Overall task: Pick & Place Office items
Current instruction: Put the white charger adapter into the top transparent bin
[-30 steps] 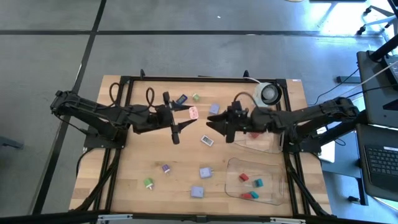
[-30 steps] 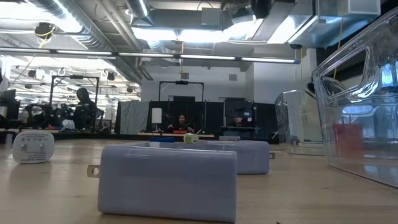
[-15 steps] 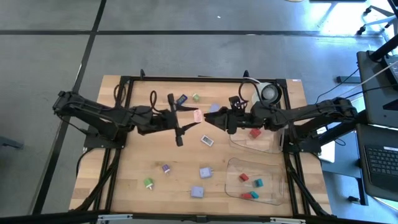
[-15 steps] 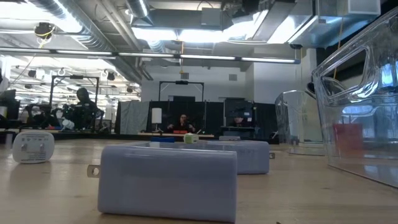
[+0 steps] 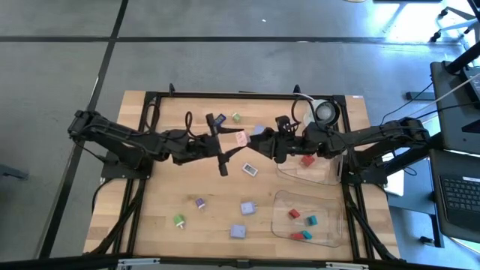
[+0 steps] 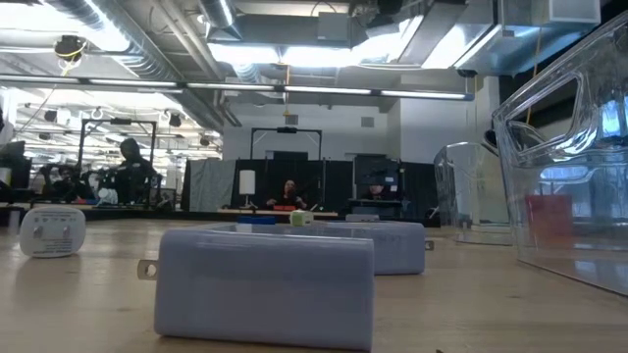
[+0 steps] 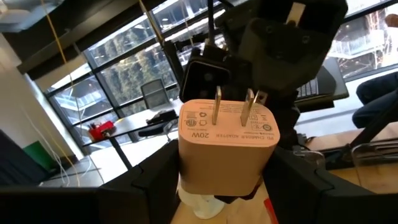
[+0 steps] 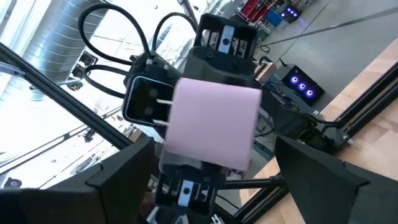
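Note:
My left gripper (image 5: 232, 142) is up above the table's middle, shut on a pink plug-in charger block (image 5: 240, 139) with two metal prongs (image 7: 233, 107). My right gripper (image 5: 259, 145) faces it from the table's right, open. In the right wrist view its fingers (image 8: 124, 180) stand on either side of the pink block (image 8: 212, 124), apart from it. Several other small pieces lie on the table: lavender (image 5: 247, 208), green (image 5: 179, 220), white (image 5: 250, 169). My left gripper pinches the pink charger between its two fingers (image 7: 155, 183) at the base end (image 7: 214, 177), opposite the prongs. The fingers come level from the table's left. The block is lifted clear of the table, its prongs pointing up, away from the table.
Two clear trays sit at the table's right: one (image 5: 319, 178) holds a red piece (image 5: 306, 160), the near one (image 5: 330, 238) holds red and teal pieces. A white tape roll (image 5: 325, 112) lies at the far right. In the low view, lavender blocks (image 6: 265, 284) stand close.
My left gripper has carried the pink charger a little toward the table's right. My right gripper has barely moved but opened wider, and its open fingers now flank the charger.

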`<state>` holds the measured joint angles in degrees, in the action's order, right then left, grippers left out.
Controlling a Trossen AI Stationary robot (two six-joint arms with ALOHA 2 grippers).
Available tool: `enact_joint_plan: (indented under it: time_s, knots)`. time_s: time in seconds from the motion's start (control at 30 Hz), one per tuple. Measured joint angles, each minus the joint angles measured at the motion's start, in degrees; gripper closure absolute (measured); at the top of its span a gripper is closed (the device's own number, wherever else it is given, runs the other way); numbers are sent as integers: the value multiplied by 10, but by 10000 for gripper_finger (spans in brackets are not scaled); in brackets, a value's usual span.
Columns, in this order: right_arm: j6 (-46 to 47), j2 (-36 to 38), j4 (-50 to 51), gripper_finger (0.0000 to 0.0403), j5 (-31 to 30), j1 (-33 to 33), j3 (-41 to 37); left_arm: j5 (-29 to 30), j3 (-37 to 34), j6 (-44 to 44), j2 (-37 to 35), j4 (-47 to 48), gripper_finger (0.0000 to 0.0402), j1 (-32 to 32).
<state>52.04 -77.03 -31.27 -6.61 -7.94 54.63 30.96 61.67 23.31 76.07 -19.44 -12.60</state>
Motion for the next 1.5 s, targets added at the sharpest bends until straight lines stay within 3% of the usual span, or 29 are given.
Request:
enact_joint_plan:
  time_s: [0.63,1.2,1.5]
  knots:
    - [0,0,-2,78,-36,2,0,-16,0,-40,7,16,201,35]
    - [15,1,47,204,-63,3,0,-16,0,-46,7,44,201,38]
    - [15,1,38,123,-69,3,0,-26,0,-53,7,51,201,37]
